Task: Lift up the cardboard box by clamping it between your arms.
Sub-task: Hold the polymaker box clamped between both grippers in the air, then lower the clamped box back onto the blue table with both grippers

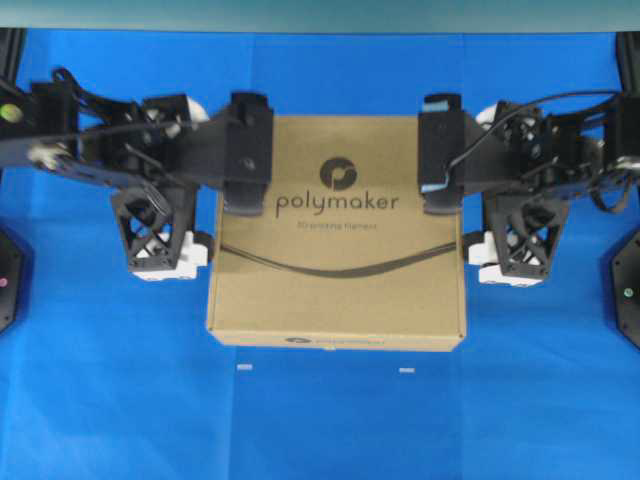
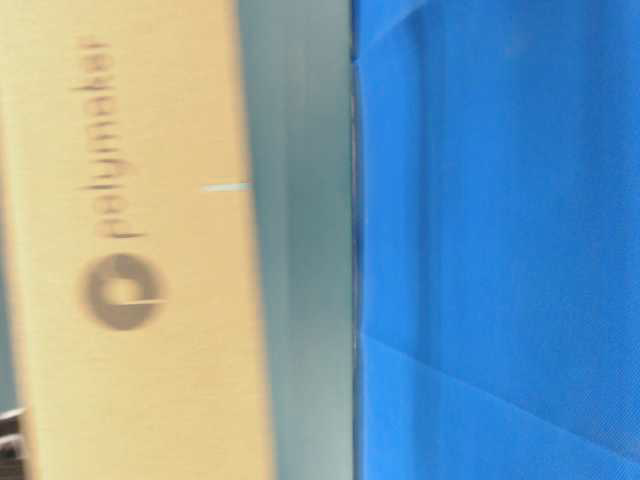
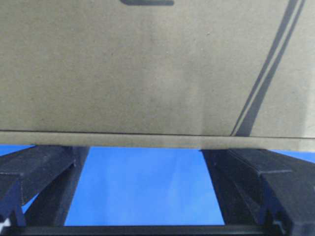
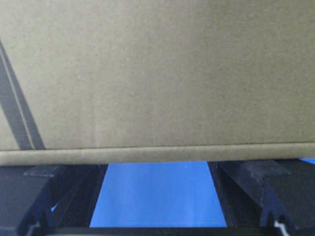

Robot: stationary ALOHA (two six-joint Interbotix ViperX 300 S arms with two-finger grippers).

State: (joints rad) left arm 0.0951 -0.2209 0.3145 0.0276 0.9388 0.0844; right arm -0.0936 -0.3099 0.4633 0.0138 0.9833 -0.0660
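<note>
The cardboard box (image 1: pixel 340 290) is flat, brown and printed with "polymaker", and it sits in the middle between my two arms. My left gripper (image 1: pixel 210 235) is at its left side and my right gripper (image 1: pixel 468 235) at its right side. Both are open, and the fingertips meet the box's side walls. In the left wrist view the box (image 3: pixel 147 73) fills the top, with the gripper (image 3: pixel 145 150) spread below its edge and only blue cloth between the fingers. The right wrist view shows the same box (image 4: pixel 157 73) and gripper (image 4: pixel 157 164). The table-level view is blurred, with the box (image 2: pixel 130 150) close up. I cannot tell whether the box is off the cloth.
A blue cloth (image 1: pixel 320 430) covers the table. Two small white marks (image 1: pixel 245 368) lie just in front of the box. Black arm bases stand at the left edge (image 1: pixel 5 280) and the right edge (image 1: pixel 628 295). A grey wall (image 1: pixel 320 15) runs along the back.
</note>
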